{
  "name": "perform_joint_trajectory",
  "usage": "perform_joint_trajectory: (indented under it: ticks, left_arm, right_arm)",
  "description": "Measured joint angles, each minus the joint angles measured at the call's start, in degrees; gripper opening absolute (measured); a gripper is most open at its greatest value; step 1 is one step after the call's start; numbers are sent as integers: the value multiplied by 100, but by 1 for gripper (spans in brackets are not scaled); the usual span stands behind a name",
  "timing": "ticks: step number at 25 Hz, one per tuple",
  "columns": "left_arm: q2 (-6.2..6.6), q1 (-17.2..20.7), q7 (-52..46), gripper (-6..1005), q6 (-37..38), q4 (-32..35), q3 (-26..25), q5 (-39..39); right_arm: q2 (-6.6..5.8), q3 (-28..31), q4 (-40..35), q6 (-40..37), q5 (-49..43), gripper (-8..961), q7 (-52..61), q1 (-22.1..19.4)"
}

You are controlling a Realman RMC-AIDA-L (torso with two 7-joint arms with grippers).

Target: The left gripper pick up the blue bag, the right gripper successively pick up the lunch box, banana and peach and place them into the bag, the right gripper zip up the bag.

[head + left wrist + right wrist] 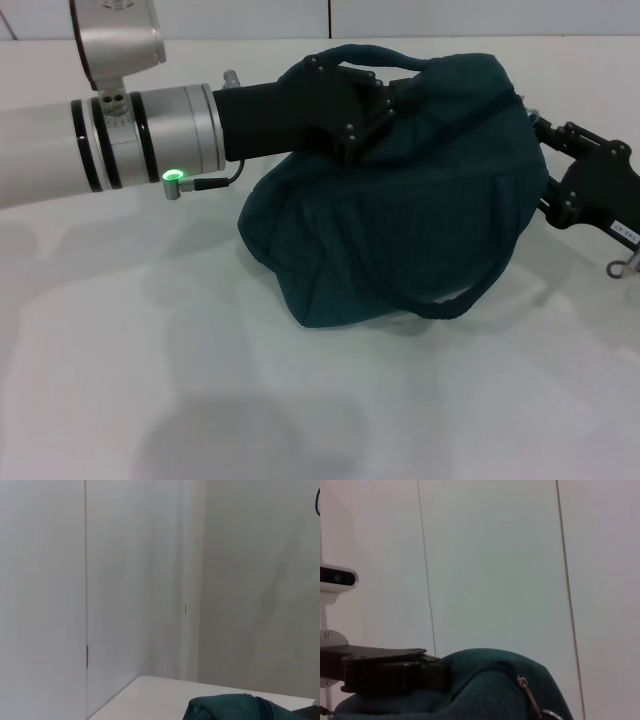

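On table [120, 380]: slumped teal bag [400, 220] (strap dangling); left gripper [375, 115] clamps top; right gripper [545, 150] grip unclear.

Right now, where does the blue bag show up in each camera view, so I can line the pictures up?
Head view: the blue bag fills the centre, resting on the white table.
Left wrist view: only a corner of the bag shows at the lower edge.
Right wrist view: the bag bulges along the lower edge.
Shared landmark: the left tool on the bag's top, seen in the head and right wrist views.
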Motion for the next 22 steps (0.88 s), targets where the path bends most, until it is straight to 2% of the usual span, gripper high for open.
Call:
perform_joint_trajectory:
  ticks: [5, 7, 17, 22]
  left_arm:
    - [0, 0, 71, 46, -6, -30, -70, -3]
    - [-1, 0, 94, 46, -6, -42, -71, -8]
    - [-9, 19, 111, 46, -6, -48, -79, -18]
    - [-9, 53, 111, 47, -2, -44, -79, -19]
  right_arm:
    - [-14, 13, -6, -179, -2, 479, -95, -72]
    - [-14, 31, -20, -163, -1, 338, -147, -57]
    - [2, 59, -43, 24, 20, 306, -170, 190]
    - [30, 60, -49, -2, 20, 277, -239, 159]
